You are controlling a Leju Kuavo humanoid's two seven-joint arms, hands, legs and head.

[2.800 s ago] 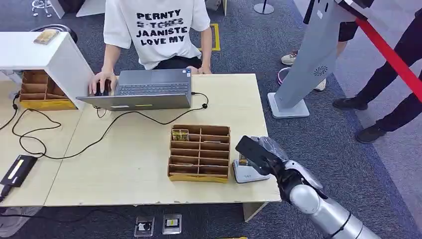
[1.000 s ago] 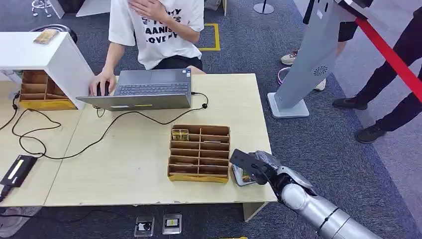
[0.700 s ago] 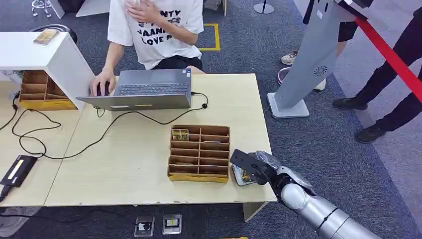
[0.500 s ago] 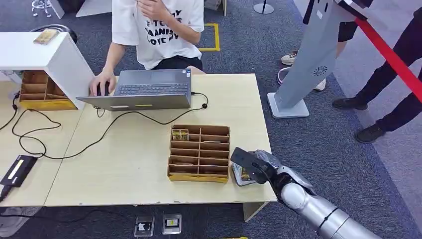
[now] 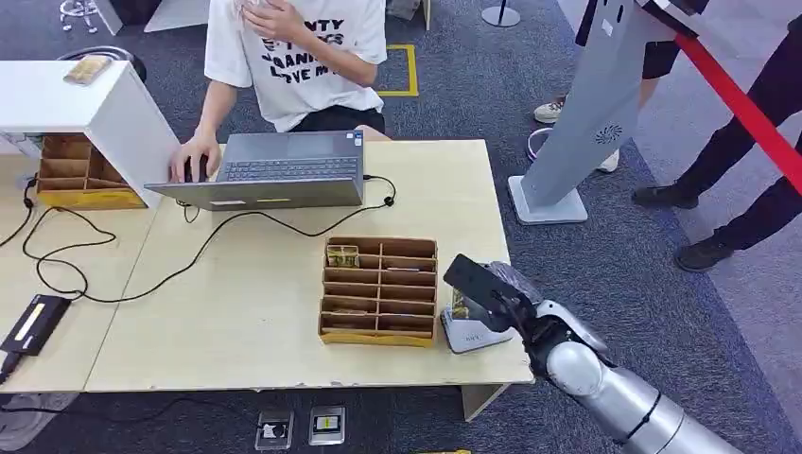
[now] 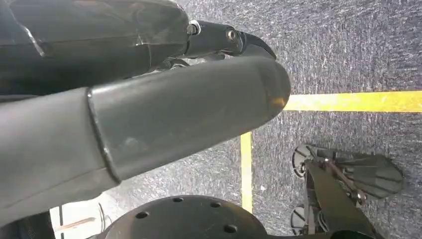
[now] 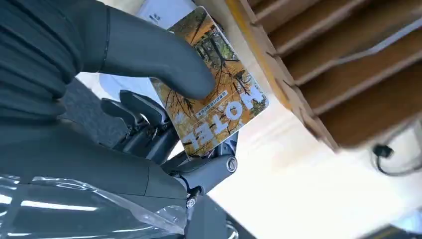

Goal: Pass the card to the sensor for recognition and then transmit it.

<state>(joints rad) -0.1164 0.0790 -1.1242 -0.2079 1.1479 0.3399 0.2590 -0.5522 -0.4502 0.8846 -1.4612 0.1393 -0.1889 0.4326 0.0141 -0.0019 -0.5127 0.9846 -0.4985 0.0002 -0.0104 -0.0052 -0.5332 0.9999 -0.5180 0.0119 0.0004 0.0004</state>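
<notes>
Glossy autumn-print hotel card (image 7: 214, 97) pinched by right hand (image 5: 492, 295) above grey sensor (image 5: 470, 331), tabletop's right edge; left hand (image 6: 149, 109) open and empty

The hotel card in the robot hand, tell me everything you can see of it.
The hotel card is a thin, glossy rectangle printed with yellow-orange autumn trees and white letters reading HOTEL. The right robot hand pinches it, thumb pressed on its printed face, darker fingers behind. It hangs tilted over the white card reader at the table's edge, beside the cardboard compartment box.
</notes>
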